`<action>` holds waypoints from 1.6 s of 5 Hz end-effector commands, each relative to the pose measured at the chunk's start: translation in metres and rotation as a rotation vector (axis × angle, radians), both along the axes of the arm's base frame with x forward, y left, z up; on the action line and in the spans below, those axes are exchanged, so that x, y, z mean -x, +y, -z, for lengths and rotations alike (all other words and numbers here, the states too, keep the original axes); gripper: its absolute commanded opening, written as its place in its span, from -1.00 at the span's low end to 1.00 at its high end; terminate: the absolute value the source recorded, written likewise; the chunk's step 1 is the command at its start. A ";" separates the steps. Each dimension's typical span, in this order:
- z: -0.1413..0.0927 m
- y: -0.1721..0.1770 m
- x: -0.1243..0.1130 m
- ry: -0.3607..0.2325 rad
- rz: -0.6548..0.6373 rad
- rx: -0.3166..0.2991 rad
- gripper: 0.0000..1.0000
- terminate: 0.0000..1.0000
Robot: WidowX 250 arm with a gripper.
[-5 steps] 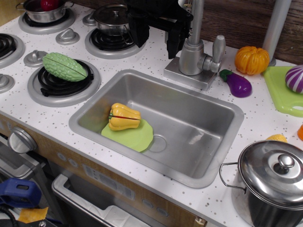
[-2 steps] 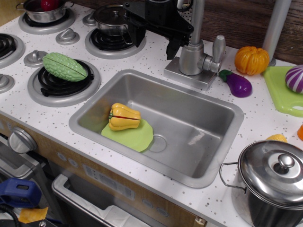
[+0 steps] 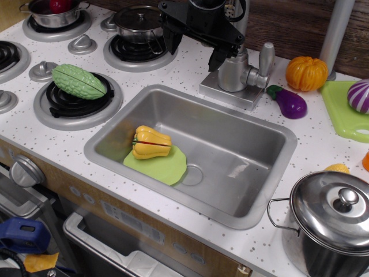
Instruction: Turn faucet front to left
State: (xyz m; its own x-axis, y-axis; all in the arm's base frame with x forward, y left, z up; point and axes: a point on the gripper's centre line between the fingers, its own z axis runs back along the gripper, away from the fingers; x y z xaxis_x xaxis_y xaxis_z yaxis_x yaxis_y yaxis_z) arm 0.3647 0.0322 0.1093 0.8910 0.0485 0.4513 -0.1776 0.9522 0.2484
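My gripper (image 3: 196, 51) hangs open beside the faucet (image 3: 237, 72); misjudge the approach and a finger clips the lever, not the pipe.

A toy play kitchen is showing here. A white speckled bench (image 3: 69, 135) is carrying a steel sink (image 3: 230, 167), a silver faucet (image 3: 236, 72) behind it, and moulded grey hob rings (image 3: 78, 101). Small steel pots are sitting on the back burners (image 3: 138, 23), and a lidded pot (image 3: 331, 222) is standing at the right. Plastic food is lying about: a green gourd (image 3: 78, 81), a yellow squash (image 3: 151, 142), an eggplant (image 3: 288, 101), an orange pumpkin (image 3: 307, 73). An oven knob (image 3: 24, 171) is sticking out in front.
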 end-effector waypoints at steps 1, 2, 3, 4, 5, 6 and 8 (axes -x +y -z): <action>-0.021 0.014 -0.011 -0.106 0.003 -0.024 1.00 -1.00; -0.028 0.023 -0.006 -0.124 -0.018 -0.055 1.00 -1.00; -0.033 0.028 0.000 -0.141 -0.053 -0.077 -1.00 -1.00; -0.033 0.030 -0.002 -0.171 -0.076 -0.099 -1.00 -1.00; -0.031 0.042 -0.007 -0.200 -0.073 -0.135 -1.00 -1.00; -0.025 0.063 -0.018 -0.256 -0.029 -0.155 -1.00 -1.00; -0.015 0.093 -0.043 -0.322 0.048 -0.155 -1.00 -1.00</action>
State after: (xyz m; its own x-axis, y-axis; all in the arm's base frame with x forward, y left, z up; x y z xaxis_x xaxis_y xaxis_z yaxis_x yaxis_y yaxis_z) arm 0.4061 0.1254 0.1034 0.7305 -0.0809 0.6781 -0.2048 0.9213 0.3306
